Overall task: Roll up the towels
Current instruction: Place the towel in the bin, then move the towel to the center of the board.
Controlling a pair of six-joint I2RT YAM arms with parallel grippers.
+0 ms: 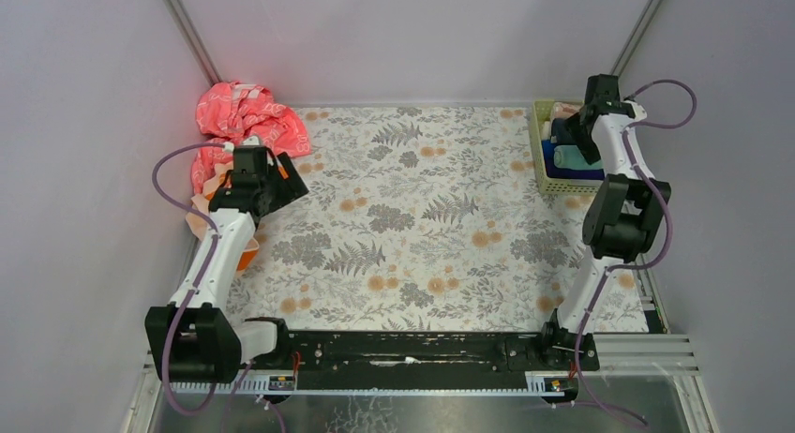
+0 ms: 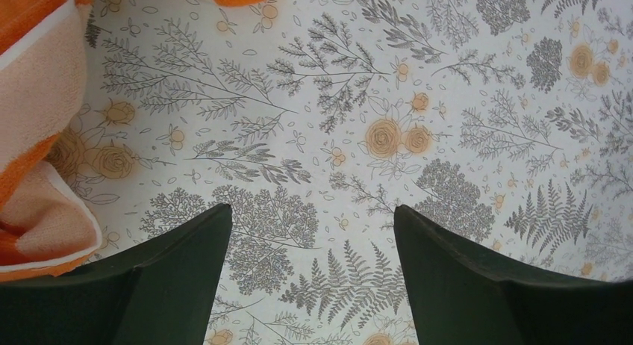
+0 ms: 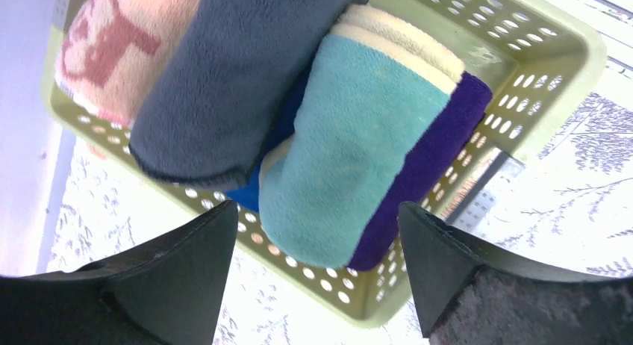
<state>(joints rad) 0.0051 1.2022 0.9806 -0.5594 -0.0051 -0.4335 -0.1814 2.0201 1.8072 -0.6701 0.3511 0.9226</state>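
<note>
The desk, covered in a fern-and-flower print, was enclosed by plain pale walls. In the overhead view, a coral-pink towel was bunched, unrolled, at the far left corner. An orange and peach towel was partly hidden beneath the left arm. The left pincer was held near both. A green basket was set at the far right edge, with the right pincer above it.

In the left wrist view, the left pincer was spread wide over bare print and nothing was held. The orange and peach towel was crumpled at the left margin, apart from both fingers.

In the right wrist view, the right pincer was likewise parted wide and empty above the basket. The mint-teal towel was lodged there, rolled, touching a grey-blue roll and a purple roll.

Two hazards were judged likely. The mint-teal towel could loosen, since nothing but its neighbours was holding the roll shut. The crumpled towel could be pinched through several layers, so a lopsided roll would result unless it was first spread flat.
</note>
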